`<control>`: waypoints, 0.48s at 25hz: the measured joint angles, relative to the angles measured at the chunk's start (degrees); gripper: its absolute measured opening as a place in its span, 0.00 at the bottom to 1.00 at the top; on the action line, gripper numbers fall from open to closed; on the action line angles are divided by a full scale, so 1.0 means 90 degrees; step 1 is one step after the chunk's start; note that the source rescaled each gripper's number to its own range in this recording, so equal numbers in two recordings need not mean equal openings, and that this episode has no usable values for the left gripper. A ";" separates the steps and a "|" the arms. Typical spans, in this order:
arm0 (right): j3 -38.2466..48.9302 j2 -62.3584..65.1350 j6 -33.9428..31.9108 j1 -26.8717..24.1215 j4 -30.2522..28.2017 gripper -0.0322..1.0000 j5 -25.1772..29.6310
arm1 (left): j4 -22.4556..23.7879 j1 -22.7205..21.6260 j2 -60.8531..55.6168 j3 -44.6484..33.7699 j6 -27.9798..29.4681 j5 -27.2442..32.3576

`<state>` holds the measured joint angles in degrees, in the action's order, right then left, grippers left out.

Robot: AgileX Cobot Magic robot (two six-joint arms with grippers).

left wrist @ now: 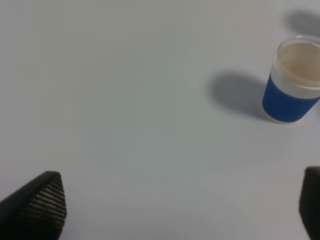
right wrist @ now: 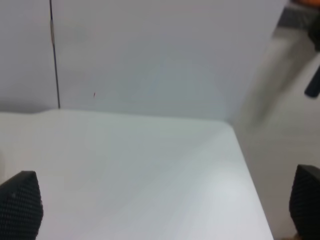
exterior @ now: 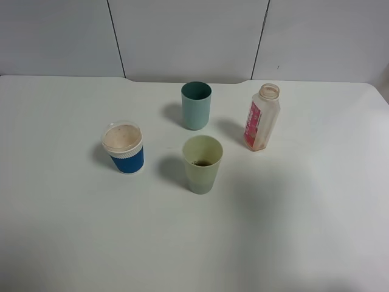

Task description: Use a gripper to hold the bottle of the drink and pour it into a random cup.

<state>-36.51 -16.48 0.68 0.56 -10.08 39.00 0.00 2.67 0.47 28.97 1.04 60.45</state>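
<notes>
The clear bottle [exterior: 261, 117] with a pink-red label stands upright and capless at the right of the table, with only a little brown-orange drink at its base. The pale yellow-green cup [exterior: 202, 163] stands in the middle with a little brown drink [exterior: 202, 163] at its bottom. Neither gripper shows in the high view. My left gripper [left wrist: 182, 205] is open over bare table, nothing between its fingertips [left wrist: 47, 197]. My right gripper [right wrist: 162, 202] is open and empty, facing the table's far right corner and the wall.
A teal tumbler [exterior: 196, 104] stands behind the yellow-green cup. A blue paper cup with a white rim [exterior: 124, 148] stands to the left and also shows in the left wrist view [left wrist: 291, 82]. The white table [exterior: 73, 231] ends at a grey wall behind.
</notes>
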 joint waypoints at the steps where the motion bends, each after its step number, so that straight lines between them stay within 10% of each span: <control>1: 0.0000 0.0197 0.0000 0.0000 0.0073 1.00 0.0277 | 0.0000 0.0000 0.0000 0.0000 0.0000 0.0000; 12: 0.0000 0.1517 0.0046 0.0000 0.0479 1.00 0.1784 | 0.0000 0.0000 0.0000 0.0000 0.0000 0.0000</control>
<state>-36.51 -2.83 1.10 0.56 -5.77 55.05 0.00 2.67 0.47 28.97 1.04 60.45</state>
